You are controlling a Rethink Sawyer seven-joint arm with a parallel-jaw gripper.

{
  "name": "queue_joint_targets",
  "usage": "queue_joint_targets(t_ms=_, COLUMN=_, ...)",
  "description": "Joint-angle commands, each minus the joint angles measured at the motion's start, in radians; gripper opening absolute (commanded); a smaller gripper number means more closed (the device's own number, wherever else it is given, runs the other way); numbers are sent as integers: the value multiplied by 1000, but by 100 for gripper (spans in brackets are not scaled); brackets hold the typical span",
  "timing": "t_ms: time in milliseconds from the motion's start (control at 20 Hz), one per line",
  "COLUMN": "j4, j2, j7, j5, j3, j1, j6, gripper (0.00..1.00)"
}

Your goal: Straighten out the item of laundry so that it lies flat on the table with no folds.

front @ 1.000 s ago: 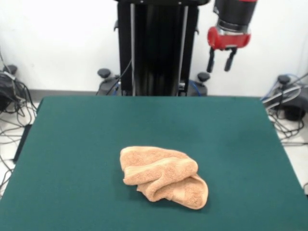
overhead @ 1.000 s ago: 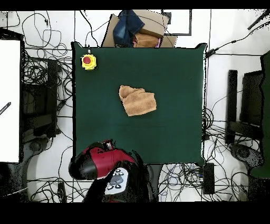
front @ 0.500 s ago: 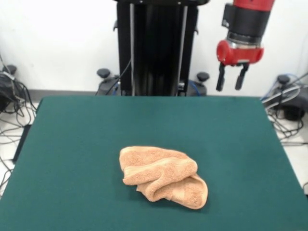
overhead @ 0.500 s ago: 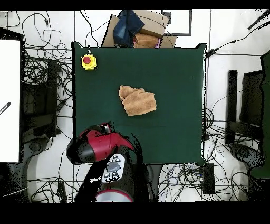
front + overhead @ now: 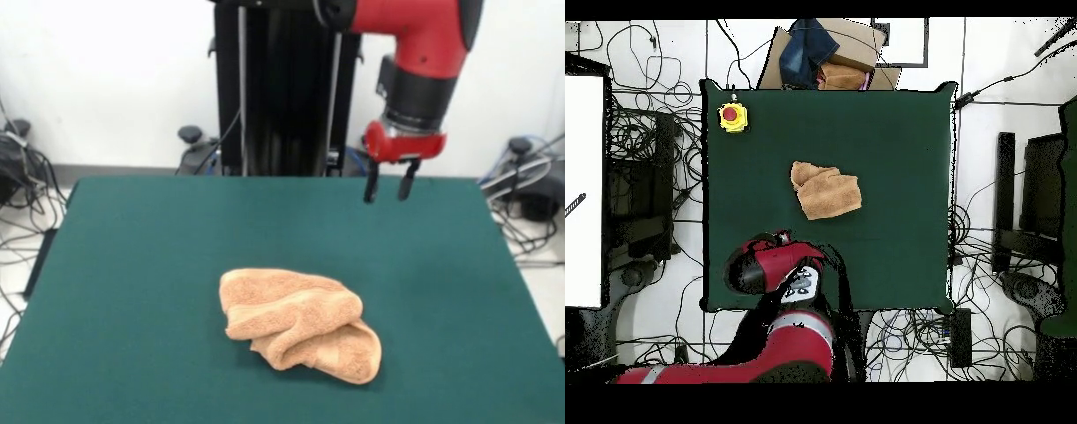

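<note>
The towel [image 5: 300,322] lies crumpled near the middle of the green desk [image 5: 132,265], bunched into a rough lump with several thick folds rolled over one another. In the front view a woven band runs across its lower fold, and one rounded corner bulges out on the side toward the yellow box. From overhead the towel [image 5: 826,190] reads as an uneven wedge, wider on one end, lying wholly on the desk [image 5: 895,140] and well inside every edge.

The gripper [image 5: 387,188] hangs over the desk, inside the edge nearest the pedestal, well apart from the towel and clear above the felt. Its jaws stand open with a plain gap between the two dark fingers, and they hold nothing. Overhead, the red arm [image 5: 770,268] reaches in over that same edge, its wrist covering the gripper from above.

A yellow box with a red button [image 5: 732,116] sits at the desk's corner, far from the towel and farther still from the arm. Cables sprawl on the floor all around the desk.
</note>
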Motion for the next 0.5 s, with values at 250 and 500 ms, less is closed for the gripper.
queue_joint_targets(t_ms=250, j4=-79, j2=61, j7=78, j5=-80, j3=26, j1=-39, j6=10, gripper=100)
queue_joint_targets(t_ms=500, j4=-83, j2=8, j7=61, j5=-84, j3=45, j1=-57, j6=71, gripper=100)
